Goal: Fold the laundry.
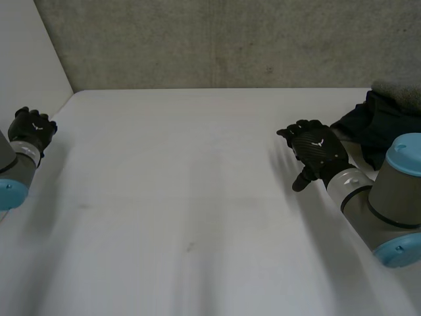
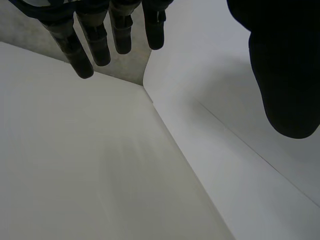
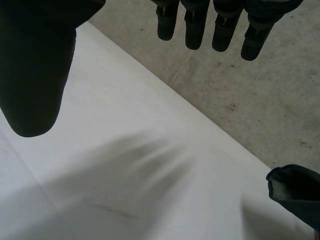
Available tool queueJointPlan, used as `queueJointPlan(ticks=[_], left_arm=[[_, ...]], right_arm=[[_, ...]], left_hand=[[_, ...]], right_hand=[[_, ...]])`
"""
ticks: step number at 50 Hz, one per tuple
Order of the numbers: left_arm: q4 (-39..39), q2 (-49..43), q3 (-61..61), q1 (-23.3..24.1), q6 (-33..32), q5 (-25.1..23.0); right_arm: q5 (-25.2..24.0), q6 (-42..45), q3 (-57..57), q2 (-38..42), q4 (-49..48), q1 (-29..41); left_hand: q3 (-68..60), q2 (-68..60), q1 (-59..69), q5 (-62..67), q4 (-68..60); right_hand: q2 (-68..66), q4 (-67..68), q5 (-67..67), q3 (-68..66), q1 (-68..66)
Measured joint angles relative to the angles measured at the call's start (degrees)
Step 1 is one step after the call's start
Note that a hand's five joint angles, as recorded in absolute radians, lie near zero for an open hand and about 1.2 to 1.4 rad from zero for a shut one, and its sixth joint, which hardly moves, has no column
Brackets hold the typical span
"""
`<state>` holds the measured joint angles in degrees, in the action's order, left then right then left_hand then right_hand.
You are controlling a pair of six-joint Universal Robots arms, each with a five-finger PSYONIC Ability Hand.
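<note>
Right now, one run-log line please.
left hand open, empty | right hand open, empty | crumpled dark cloth far right on white table, untouched

The table point(image 1: 197, 197) was plain white, the floor point(image 1: 217, 39) behind it a mottled concrete grey. The left hand point(image 1: 31, 128) and right hand point(image 1: 316, 150) were black, each back bearing a small white mark, on grey arms point(image 1: 348, 187) capped in light blue. The laundry point(image 1: 378, 125) was dark, near black.
</note>
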<state>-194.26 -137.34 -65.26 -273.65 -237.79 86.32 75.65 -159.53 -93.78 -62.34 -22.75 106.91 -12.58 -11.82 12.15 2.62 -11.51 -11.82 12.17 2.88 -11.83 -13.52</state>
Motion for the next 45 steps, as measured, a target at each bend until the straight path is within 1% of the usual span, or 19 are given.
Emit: queueJointPlan(ticks=[4, 6, 7, 8, 9, 10, 11, 12, 14, 17, 19, 20, 22, 23, 27, 29, 37, 45], left_arm=[[0.0, 1.5, -0.7, 0.2, 4.1, 0.3], [0.0, 3.0, -1.4, 0.7, 7.1, 0.7], [0.0, 4.4, -2.0, 1.3, 9.7, 1.1], [0.0, 4.4, -2.0, 1.3, 9.7, 1.1], [0.4, 7.4, -3.3, 2.6, 14.5, 1.8], [0.7, 9.0, -3.9, 3.4, 16.9, 2.1], [0.7, 9.0, -3.9, 3.4, 16.9, 2.1], [2.1, 13.4, -5.5, 5.5, 22.9, 3.0], [4.1, 17.2, -6.8, 7.5, 27.9, 3.6], [10.8, 26.4, -9.6, 12.3, 38.8, 4.4], [14.5, 30.6, -10.7, 14.4, 43.5, 4.4], [17.6, 34.1, -11.6, 16.2, 47.2, 4.2], [20.6, 37.3, -12.4, 17.8, 50.6, 4.0], [23.8, 40.9, -13.4, 19.4, 54.1, 3.5], [28.2, 46.5, -15.6, 21.7, 59.0, 2.5], [29.0, 47.7, -16.5, 22.2, 59.8, 2.3], [28.7, 49.0, -21.5, 24.1, 58.8, 4.1], [27.2, 50.6, -24.9, 26.4, 57.9, 5.4]], right_arm=[[0.0, -0.6, 0.2, -0.2, 0.0, -0.1], [0.2, -1.0, 0.5, -0.5, 0.3, 0.0], [0.4, -1.3, 0.7, -0.8, 0.5, 0.0], [0.4, -1.3, 0.7, -0.8, 0.5, 0.0], [0.9, -1.9, 1.2, -1.6, 1.3, 0.0], [1.3, -2.4, 1.6, -2.4, 1.9, 0.1], [1.3, -2.4, 1.6, -2.4, 1.9, 0.1], [2.3, -3.4, 2.4, -3.8, 3.4, 0.1], [3.8, -4.7, 3.5, -5.9, 5.6, 0.2], [6.7, -7.6, 5.8, -10.2, 11.1, 0.0], [7.8, -8.8, 6.7, -12.0, 13.7, -0.2], [8.6, -9.7, 7.3, -13.5, 15.8, -0.4], [9.1, -10.3, 7.8, -14.7, 17.6, -0.6], [9.3, -10.9, 8.1, -16.0, 19.5, -0.8], [8.9, -11.2, 8.1, -18.2, 22.5, -1.2], [8.5, -11.1, 7.8, -18.7, 23.1, -1.3], [7.5, -10.4, 5.7, -19.5, 23.4, -0.7], [7.8, -9.4, 3.9, -20.0, 21.7, -0.1]], left_hand=[[0.0, 0.0, 0.0, 0.0, 0.0], [0.0, 0.0, 0.0, 0.0, 0.0], [0.0, 0.0, 0.0, 0.0, 0.0], [0.0, 0.0, 0.0, 0.0, 0.0], [0.0, 0.0, 0.0, 0.0, 0.0], [0.0, 0.0, 0.0, 0.0, 0.0], [0.0, 0.0, 0.0, 0.0, 0.0], [0.0, 0.0, 0.0, 0.0, 0.0], [0.0, 0.0, 0.0, 0.0, 0.0], [0.0, 0.1, 0.0, 0.0, 0.0], [0.0, 0.1, 0.0, 0.0, 0.0], [0.0, 0.1, 0.0, 0.0, 0.0], [0.0, 0.1, 0.0, 0.0, 0.0], [0.0, 0.1, 0.0, 0.0, 0.0], [0.0, 0.1, 0.0, 0.0, 0.0], [0.0, 0.1, 0.0, 0.0, 0.0], [0.0, 0.1, 0.0, 0.0, 0.0], [0.0, 0.1, 0.0, 0.0, 0.0]], right_hand=[[0.0, 0.0, 0.0, 0.0, 0.0], [0.0, 0.0, 0.0, 0.0, 0.0], [0.0, 0.0, 0.0, 0.0, 0.0], [0.0, 0.0, 0.0, 0.0, 0.0], [0.0, 0.0, 0.0, 0.0, 0.0], [0.0, 0.0, 0.0, 0.0, 0.0], [0.0, 0.0, 0.0, 0.0, 0.0], [0.0, 0.0, 0.0, 0.0, 0.0], [0.0, 0.0, 0.0, 0.0, 0.0], [0.0, 0.0, 0.0, 0.0, 0.0], [0.0, 0.0, 0.0, 0.0, 0.0], [0.0, 0.0, 0.0, 0.0, 0.0], [0.0, 0.0, 0.0, 0.0, 0.0], [0.0, 0.0, 0.0, 0.0, 0.0], [0.0, 0.0, 0.0, 0.0, 0.0], [0.0, 0.0, 0.0, 0.0, 0.0], [0.0, 0.0, 0.0, 0.0, 0.0], [0.0, 0.0, 0.0, 0.0, 0.0]])
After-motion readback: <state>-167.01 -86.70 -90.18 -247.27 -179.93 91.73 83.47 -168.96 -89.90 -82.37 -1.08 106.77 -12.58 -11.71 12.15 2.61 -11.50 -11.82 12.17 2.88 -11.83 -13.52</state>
